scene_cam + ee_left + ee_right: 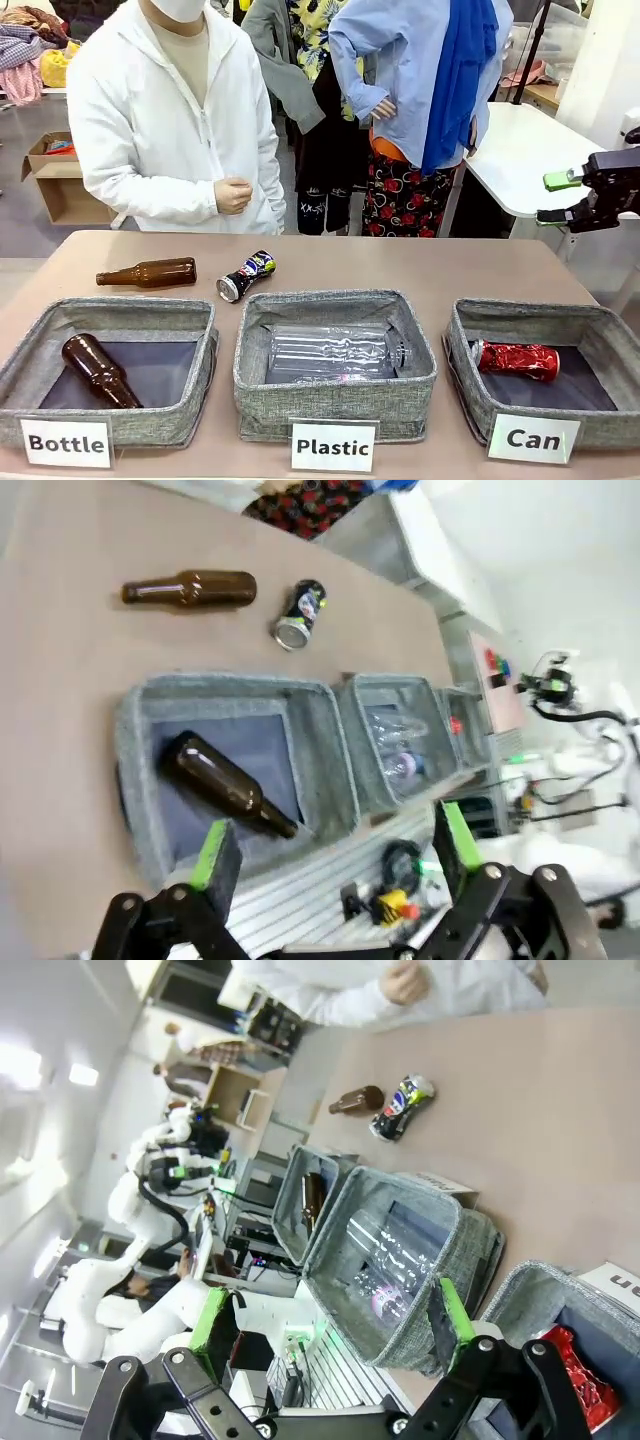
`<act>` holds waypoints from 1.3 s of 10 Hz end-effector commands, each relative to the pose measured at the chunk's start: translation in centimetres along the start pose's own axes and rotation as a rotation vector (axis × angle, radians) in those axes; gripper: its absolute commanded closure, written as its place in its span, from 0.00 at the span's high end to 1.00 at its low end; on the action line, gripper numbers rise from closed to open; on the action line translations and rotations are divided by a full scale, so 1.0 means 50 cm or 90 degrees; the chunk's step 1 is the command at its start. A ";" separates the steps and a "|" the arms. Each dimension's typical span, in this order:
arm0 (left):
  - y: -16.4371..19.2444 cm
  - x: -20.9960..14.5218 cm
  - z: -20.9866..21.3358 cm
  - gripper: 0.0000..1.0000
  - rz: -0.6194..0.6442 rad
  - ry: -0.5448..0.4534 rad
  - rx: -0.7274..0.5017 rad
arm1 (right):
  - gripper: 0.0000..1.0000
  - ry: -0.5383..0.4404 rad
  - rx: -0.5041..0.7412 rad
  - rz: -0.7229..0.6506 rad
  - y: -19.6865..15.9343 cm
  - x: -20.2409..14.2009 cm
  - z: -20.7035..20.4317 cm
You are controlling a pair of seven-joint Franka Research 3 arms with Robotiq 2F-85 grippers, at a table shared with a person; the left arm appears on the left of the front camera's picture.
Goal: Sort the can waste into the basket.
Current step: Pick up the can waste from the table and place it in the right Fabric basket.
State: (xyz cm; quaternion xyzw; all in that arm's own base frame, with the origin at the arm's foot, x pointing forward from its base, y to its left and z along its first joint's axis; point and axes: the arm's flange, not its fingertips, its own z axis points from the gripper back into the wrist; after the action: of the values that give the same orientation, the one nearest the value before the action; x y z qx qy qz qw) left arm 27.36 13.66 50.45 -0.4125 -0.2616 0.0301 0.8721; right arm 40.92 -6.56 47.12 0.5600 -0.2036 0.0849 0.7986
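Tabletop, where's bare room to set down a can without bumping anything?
The far right stretch of the table, behind the Plastic basket and Can basket, is bare. The far left is crowded: a brown bottle and the black can lie close together.

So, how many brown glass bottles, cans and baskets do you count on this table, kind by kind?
Brown glass bottles: 2
Cans: 2, one black and one red
Baskets: 3
Total: 7
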 end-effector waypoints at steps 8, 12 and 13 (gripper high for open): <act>-0.300 0.060 -0.405 1.00 -0.188 0.130 0.257 | 1.00 0.001 0.000 0.014 0.001 0.000 0.004; -0.296 0.143 -0.453 1.00 -0.173 0.189 0.269 | 1.00 0.001 0.000 0.014 0.001 0.000 0.004; -0.303 0.178 -0.482 1.00 -0.245 0.165 0.252 | 1.00 0.001 0.000 0.014 0.001 0.000 0.004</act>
State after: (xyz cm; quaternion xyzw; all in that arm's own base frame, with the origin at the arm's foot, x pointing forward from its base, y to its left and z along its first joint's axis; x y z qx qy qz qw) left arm 40.88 -10.17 52.19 -0.1864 -0.2003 -0.1125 0.9552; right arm 40.92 -6.54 47.11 0.5599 -0.2034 0.0850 0.7987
